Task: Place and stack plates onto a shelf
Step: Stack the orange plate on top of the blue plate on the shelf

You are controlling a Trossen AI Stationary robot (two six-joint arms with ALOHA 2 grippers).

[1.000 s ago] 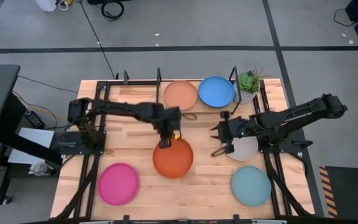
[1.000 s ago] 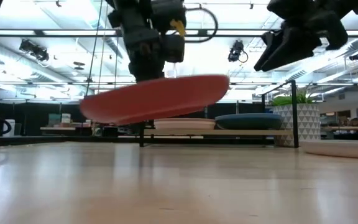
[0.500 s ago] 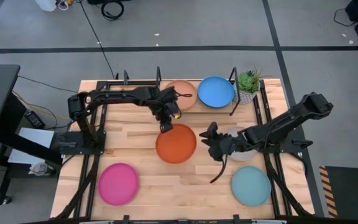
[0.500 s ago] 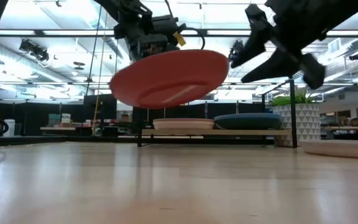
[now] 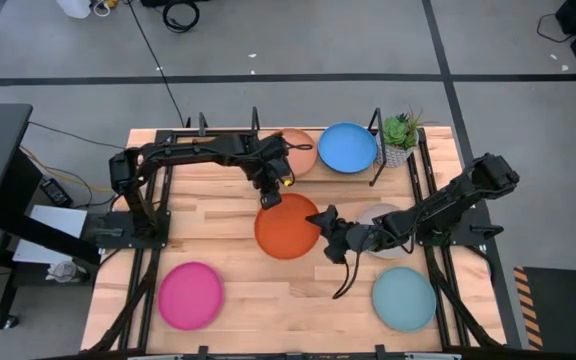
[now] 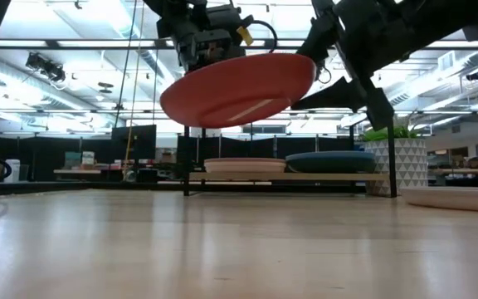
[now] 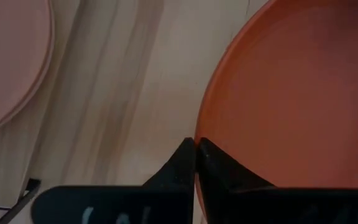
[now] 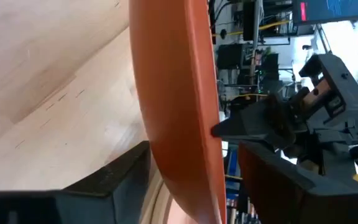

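Two plates lie in the shelf point(image 5: 376, 150) at the bench's point(image 5: 218, 245) far edge: tan plate point(image 5: 296, 152) in one bay, blue plate point(image 5: 348, 147) in the other, each flat on the wood base; a potted plant point(image 5: 399, 135) stands just beside the shelf's end. Orange plate point(image 5: 287, 226): held off the bench near its middle, tilted, left pincer point(image 5: 270, 197) clamped on its rim nearest the shelf; the left wrist view shows both fingers point(image 7: 185, 168) closed onto that rim. Right pincer point(image 5: 330, 238): at the plate's opposite rim, fingers apart, one on each side of the edge as the right wrist view shows, not visibly pressing. Loose on the bench: magenta plate point(image 5: 190, 296) at the near left corner, light teal plate point(image 5: 404, 298) at the near right, cream plate point(image 5: 386, 228) partly under the right arm. Low view alone shows the orange plate point(image 6: 237, 87) raised clear above shelf level.
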